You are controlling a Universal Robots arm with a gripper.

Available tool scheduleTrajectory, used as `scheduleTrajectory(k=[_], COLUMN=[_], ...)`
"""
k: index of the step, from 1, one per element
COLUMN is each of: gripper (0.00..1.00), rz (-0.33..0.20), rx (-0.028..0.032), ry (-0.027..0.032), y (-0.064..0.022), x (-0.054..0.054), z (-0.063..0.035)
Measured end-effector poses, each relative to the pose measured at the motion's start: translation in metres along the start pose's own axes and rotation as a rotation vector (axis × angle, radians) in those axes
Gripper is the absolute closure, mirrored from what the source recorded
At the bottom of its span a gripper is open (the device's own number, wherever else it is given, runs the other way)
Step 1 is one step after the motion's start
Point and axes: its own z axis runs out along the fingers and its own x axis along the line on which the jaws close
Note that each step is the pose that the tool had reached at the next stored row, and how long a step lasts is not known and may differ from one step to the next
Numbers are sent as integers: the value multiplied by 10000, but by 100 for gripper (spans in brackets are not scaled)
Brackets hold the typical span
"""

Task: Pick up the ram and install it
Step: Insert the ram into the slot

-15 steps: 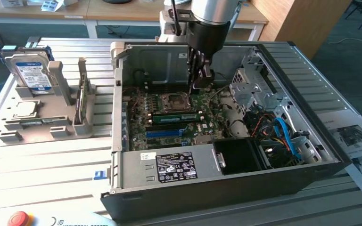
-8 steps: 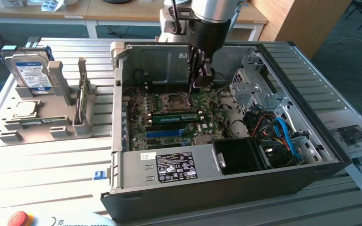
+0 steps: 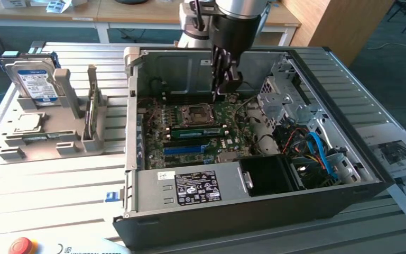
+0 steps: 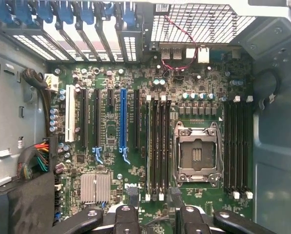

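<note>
The ram (image 3: 196, 132) is a long green stick standing in a motherboard slot just beside the empty processor socket (image 3: 192, 112) inside the open computer case (image 3: 259, 211). In the wrist view the ram (image 4: 148, 146) shows edge-on in the slot farthest from the socket (image 4: 196, 153) in that bank. My gripper (image 3: 224, 89) hangs inside the case, above the board and slightly in front of the socket. Its dark fingertips (image 4: 130, 194) stand apart, so my gripper (image 4: 152, 195) is open with nothing between them, clear above the ram.
A grey fixture (image 3: 48, 137) at the exterior view's left holds a blue-labelled hard drive (image 3: 36, 80) and a square silver processor chip (image 3: 27, 123). Inside the case are the power supply (image 3: 188, 188), a drive cage (image 3: 287, 100) and loose cables (image 3: 316, 148). A red stop button (image 3: 21, 246) sits at the front.
</note>
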Motion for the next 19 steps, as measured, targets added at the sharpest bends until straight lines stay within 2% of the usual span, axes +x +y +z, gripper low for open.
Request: scheduleTrajectory(k=[10, 19], gripper=[63, 63], rz=[0, 0], rx=[-2, 0], ry=[4, 0], y=[1, 3], x=[0, -2], z=[-28, -124])
